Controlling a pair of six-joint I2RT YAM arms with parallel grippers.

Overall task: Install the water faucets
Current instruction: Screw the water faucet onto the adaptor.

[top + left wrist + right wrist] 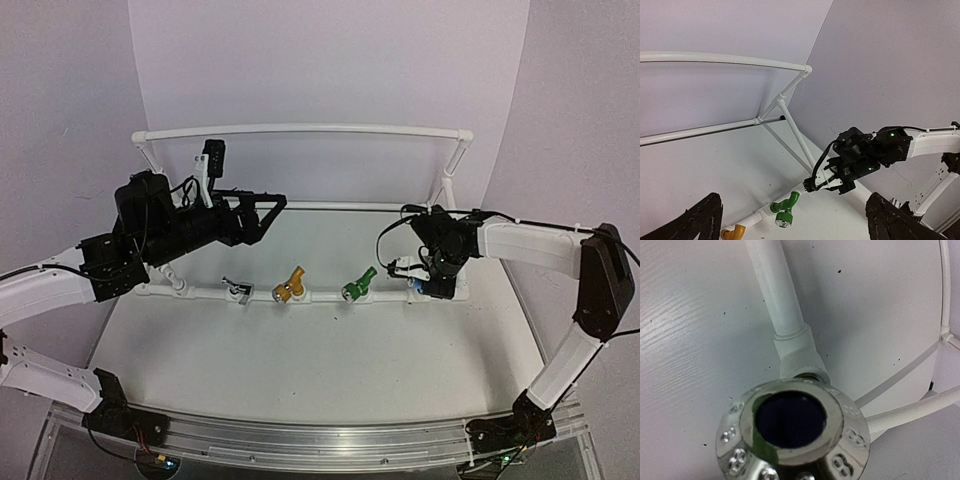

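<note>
Three look done on the front pipe (pixel 320 296), the silver tap (pixel 238 289), yellow tap (pixel 288 287) and green tap (pixel 357 285), while the right gripper (pixel 415 275) pinches the blue tap (pixel 792 435) at the pipe's end and the left gripper (pixel 272 215) has its jaws wide apart.

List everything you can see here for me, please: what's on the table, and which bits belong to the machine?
table: one, white, under everything.
pipe frame: one, white, around the table's back and sides, with a low front pipe.
silver faucet: one, silver, leftmost on the front pipe.
yellow faucet: one, yellow, next to the right.
green faucet: one, green, right of the yellow.
blue faucet: one, blue with a shiny nozzle, at the pipe's right end.
metal rail: one, silver, along the near edge.
left arm: one, white and black, raised at left; left fingers wide open, empty.
right arm: one, white and black, reaching from the right; right fingers closed on the blue faucet.
</note>
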